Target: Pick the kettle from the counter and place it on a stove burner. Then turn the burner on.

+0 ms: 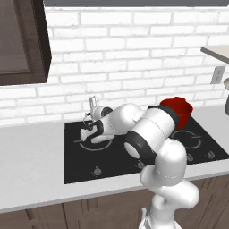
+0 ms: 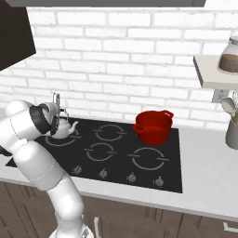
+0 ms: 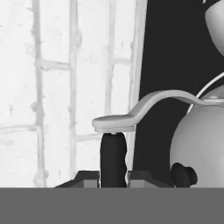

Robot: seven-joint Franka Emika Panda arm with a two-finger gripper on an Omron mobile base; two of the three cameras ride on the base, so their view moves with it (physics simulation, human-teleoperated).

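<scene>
Seemingly upright kettle (image 2: 62,128), spout rightward

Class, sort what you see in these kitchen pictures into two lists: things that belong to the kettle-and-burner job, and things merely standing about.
Belongs to the job:
- small rounded silvery-white kettle, held by its thin handle
- two-finger gripper, shut on that handle
- grey ring burner on the black glass cooktop
- row of burner knobs
- pale grey counter

Standing about:
- red pot with side handles
- glass jar on the shelf
</scene>
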